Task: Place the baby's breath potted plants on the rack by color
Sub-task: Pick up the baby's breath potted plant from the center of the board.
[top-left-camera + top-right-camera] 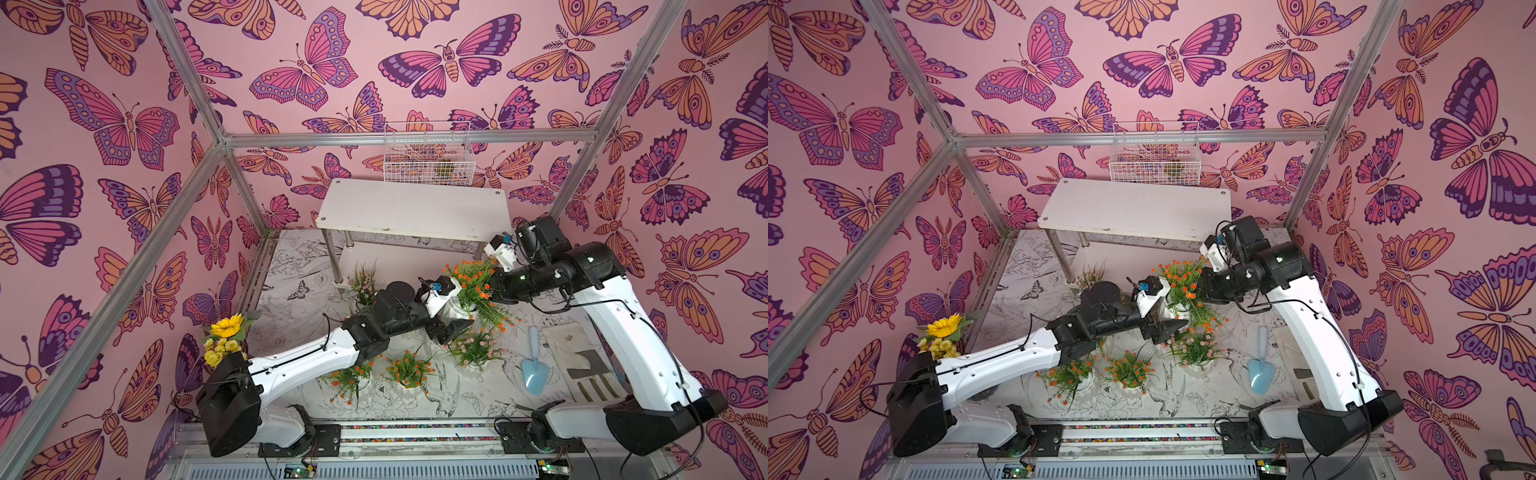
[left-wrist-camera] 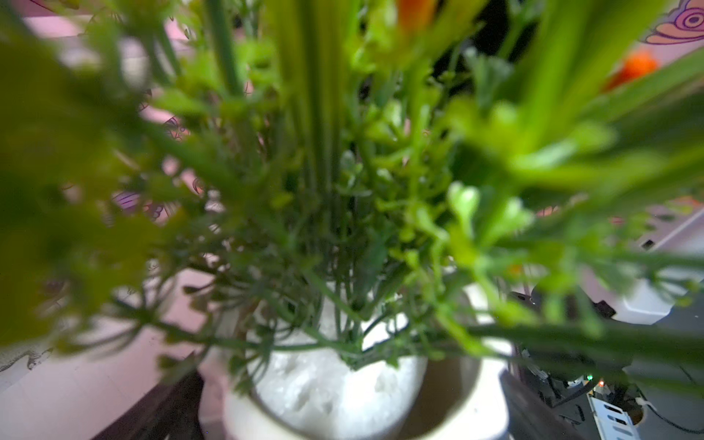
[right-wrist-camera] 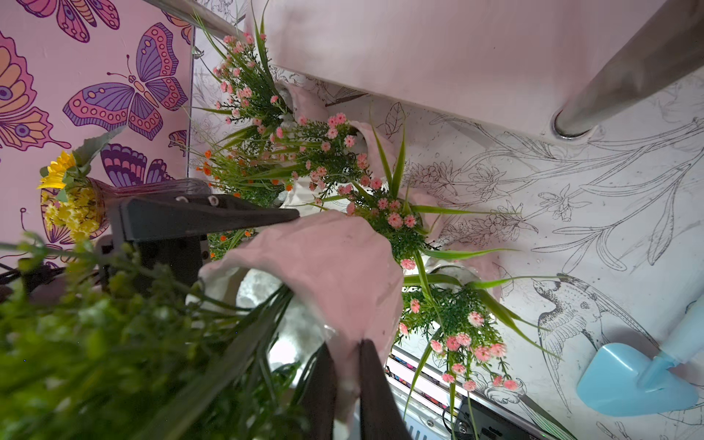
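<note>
Tabletop (image 1: 490, 399); 1 rack (image 1: 415, 208); 1 gripped plant (image 1: 473, 282)

Left claw (image 1: 456, 311) spread wide, right claw (image 3: 348, 352) pinched shut

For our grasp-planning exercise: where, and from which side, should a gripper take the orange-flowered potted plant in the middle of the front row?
Probably the white pot at its rim, not the thin, splayed sprigs. Come from the front, angled down: it stands upright, flanked by an orange plant and a pink plant.
</note>
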Controlling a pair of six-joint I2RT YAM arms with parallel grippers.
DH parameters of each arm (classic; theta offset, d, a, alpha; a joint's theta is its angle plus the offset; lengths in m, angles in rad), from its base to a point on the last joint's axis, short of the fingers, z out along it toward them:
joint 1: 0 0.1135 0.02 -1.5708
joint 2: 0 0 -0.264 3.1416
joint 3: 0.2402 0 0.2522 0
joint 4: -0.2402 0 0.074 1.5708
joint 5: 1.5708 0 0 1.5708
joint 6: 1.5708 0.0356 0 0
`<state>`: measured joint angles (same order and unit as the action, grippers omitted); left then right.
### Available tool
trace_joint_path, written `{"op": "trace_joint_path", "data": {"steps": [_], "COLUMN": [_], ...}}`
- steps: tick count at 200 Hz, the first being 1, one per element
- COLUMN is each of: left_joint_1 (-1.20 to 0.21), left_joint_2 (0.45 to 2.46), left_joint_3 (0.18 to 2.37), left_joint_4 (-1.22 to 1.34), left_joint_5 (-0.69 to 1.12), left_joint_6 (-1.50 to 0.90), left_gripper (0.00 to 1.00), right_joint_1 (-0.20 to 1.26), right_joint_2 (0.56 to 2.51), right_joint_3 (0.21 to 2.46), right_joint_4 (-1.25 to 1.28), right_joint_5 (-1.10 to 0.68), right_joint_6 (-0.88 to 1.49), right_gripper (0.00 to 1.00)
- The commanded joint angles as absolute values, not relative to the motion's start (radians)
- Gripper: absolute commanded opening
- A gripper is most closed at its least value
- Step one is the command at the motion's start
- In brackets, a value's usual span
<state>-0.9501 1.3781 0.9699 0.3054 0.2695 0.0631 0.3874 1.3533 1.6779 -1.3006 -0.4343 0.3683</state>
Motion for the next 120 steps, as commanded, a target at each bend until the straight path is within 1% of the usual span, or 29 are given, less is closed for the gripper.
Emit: {"op": "trace_joint_path", "data": {"steps": [1, 53, 120], "left_joint_1": [-0.964, -0.965, -0.964], "left_joint_2": [1.398, 1.385, 1.337], "left_joint_3": [0.997, 0.979, 0.928], "left_joint_4": [0.342, 0.35, 0.36], "left_joint_5": [0.285, 0.272, 0.23], "left_joint_6": [0.073, 0.077, 0.077], "left_gripper": [0.62, 0.53, 0.45], "right_joint_1": [0.398, 0.398, 0.397], "right_joint_2": [1.332, 1.339, 1.334], "right_joint_3": [1.674, 1.649, 1.622], "right_joint_4": [-1.237, -1.222, -1.182], "right_joint_5": [-0.546, -0.567, -0.613], "right_joint_6": [0.387, 0.375, 0.377], "right_gripper": [0.0, 0.0, 0.0]}}
